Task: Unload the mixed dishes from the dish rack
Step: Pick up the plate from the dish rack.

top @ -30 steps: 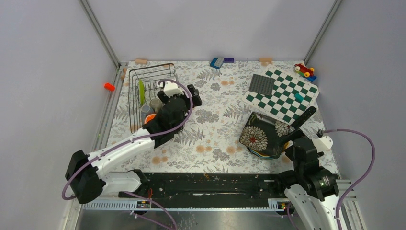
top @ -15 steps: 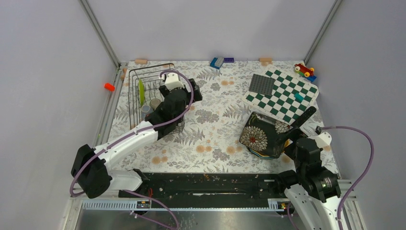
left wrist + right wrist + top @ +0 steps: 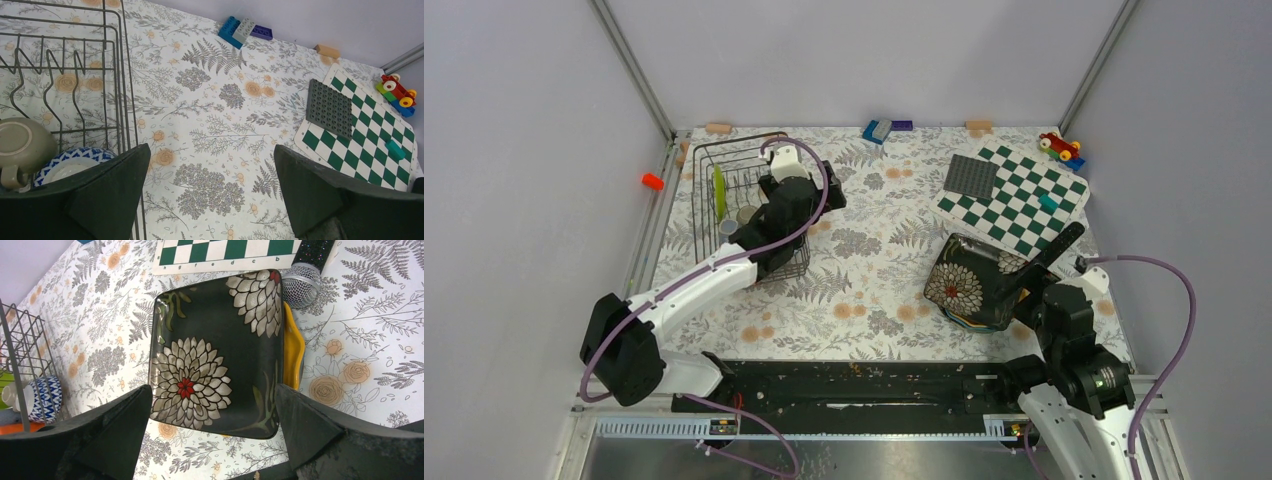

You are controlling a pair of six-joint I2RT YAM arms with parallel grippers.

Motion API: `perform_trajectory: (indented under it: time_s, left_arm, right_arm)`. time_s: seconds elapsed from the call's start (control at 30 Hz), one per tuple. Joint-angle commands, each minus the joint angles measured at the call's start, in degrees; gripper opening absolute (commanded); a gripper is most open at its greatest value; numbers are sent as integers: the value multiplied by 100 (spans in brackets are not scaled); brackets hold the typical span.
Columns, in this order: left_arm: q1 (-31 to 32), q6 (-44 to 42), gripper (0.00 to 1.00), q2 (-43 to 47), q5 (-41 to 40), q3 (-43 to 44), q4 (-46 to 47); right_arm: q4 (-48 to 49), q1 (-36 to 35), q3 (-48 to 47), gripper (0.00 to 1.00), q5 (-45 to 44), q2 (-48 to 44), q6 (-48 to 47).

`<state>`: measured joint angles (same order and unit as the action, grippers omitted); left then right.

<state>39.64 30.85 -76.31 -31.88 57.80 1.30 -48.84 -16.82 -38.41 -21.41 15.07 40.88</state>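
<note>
The left hand (image 3: 211, 165) hangs open over the dish rack (image 3: 729, 160) at far left, where a grey cup (image 3: 22, 145) and patterned bowl (image 3: 75, 162) sit, while the right hand (image 3: 212, 405), also open, hangs above the black floral plate (image 3: 215, 350) near right.

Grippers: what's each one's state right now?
Left gripper: jaws open, holding nothing.
Right gripper: jaws open, holding nothing, above the black floral plate.

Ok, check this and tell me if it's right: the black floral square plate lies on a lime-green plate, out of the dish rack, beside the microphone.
Not quite: the plate underneath is yellow. The black floral square plate lies on a yellow plate, out of the dish rack, beside the microphone. The right wrist view shows it.
</note>
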Motion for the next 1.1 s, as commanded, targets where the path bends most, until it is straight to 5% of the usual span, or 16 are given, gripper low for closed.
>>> perform_trajectory:
  time_s: [0.0, 0.2, 0.53, 1.07]
  left_arm:
    - [-116, 102, 99, -15, 145, 283, 5]
    - [-374, 142, 99, -50, 214, 384, -391]
    - [-1654, 279, 99, -199, 361, 833, -1815]
    - [-2861, 123, 99, -585, 540, 1245, -3065]
  right_arm:
    - [334, 2, -167, 100, 206, 30, -191]
    - [804, 3, -144, 100, 626, 311, -382]
    - [1992, 3, 42, 99, 1445, 946, -694]
    - [2161, 2, 918, 100, 1365, -457, -869]
